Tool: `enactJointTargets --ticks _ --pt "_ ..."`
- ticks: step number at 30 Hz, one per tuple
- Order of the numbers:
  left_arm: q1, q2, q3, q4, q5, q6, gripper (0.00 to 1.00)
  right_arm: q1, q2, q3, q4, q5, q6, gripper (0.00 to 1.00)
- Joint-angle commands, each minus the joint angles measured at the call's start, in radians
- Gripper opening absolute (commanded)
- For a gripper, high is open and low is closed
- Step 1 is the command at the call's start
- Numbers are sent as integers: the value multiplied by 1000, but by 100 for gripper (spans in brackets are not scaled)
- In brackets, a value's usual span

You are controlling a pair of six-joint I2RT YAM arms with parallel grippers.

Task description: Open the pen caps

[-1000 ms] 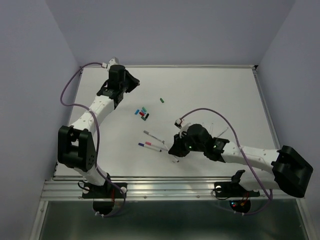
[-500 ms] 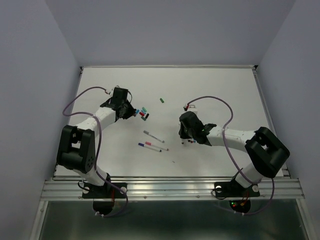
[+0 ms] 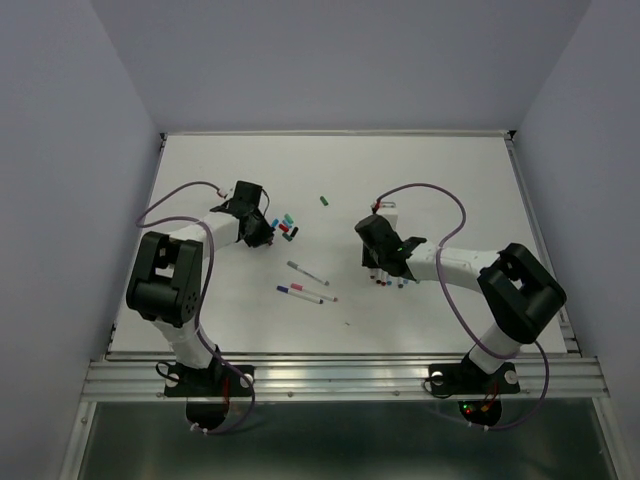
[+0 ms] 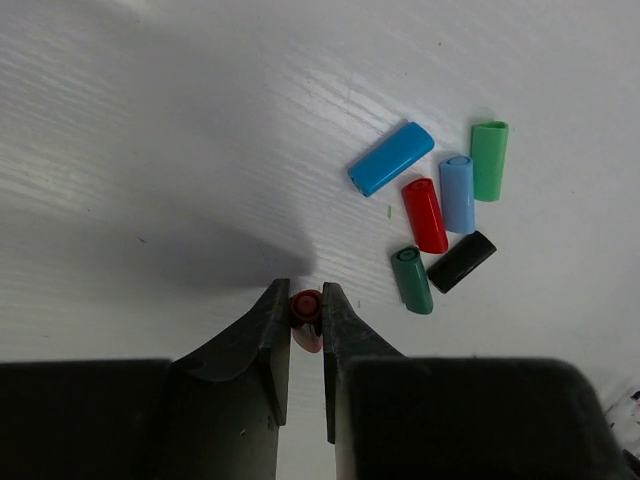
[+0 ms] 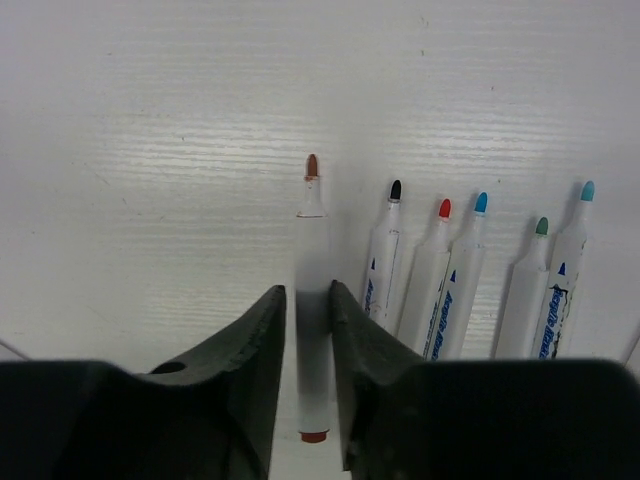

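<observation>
My left gripper [image 4: 305, 300] is shut on a small red pen cap [image 4: 305, 306] just above the table, beside a cluster of loose caps: blue [image 4: 391, 158], green [image 4: 489, 160], light blue [image 4: 457, 193], red [image 4: 424, 215], black [image 4: 461, 261] and teal [image 4: 411, 280]. In the top view this gripper [image 3: 260, 232] sits left of the cluster [image 3: 286, 226]. My right gripper [image 5: 307, 290] is opening around an uncapped white pen [image 5: 312, 230] with a brown tip, at the left end of a row of uncapped pens [image 5: 440, 270]. The top view shows it [image 3: 380, 266] over that row.
Three capped pens [image 3: 305, 283] lie at the table's middle, between the arms. A lone green cap [image 3: 324, 200] lies farther back. The right arm's purple cable [image 3: 440, 195] loops over the table behind it.
My left gripper came from the far left back corner to the cap cluster with the red cap. My right gripper swung from the centre pens to the row of uncapped pens with the pen.
</observation>
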Motion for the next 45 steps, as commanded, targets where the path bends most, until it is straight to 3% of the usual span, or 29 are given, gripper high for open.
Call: enactJointTargets --ticks 1,5,9,11,12,15,16,18,22,24,25,27,34,45 --pt "-5 29 52 7 -11 23 0 -2 -17 42 -11 13 -29 40" --pt "-5 49 76 8 -9 26 0 -2 -48 48 -5 -41 -87 56" --pt "-6 65 90 10 1 28 17 -2 -82 39 22 -102 -156 67" --pt "-8 68 93 8 4 31 39 -2 -108 17 68 -183 -225 74" --pt "-8 66 93 7 3 32 46 -2 -115 10 87 -214 -248 75" --pt "-9 63 95 2 3 34 54 -2 -149 -10 128 -273 -285 85" --pt "-9 62 95 4 3 34 59 -2 -155 -17 151 -288 -300 95" --pt "-9 60 101 -1 6 35 59 7 -169 -20 182 -323 -316 100" --pt "-9 28 105 -13 14 40 59 27 -169 -11 199 -397 -417 100" --pt "-9 -16 104 -27 7 39 69 57 -149 -1 199 -416 -478 100" --pt "-9 -35 102 -30 -11 37 82 82 -140 5 199 -416 -497 100" --pt "-9 -99 92 -44 -34 29 99 102 -103 29 199 -414 -539 100" --pt "-8 -236 69 -82 -103 28 99 151 33 147 200 -428 -583 100" --pt "0 -291 27 -96 -135 26 99 169 222 241 245 -319 -563 100"
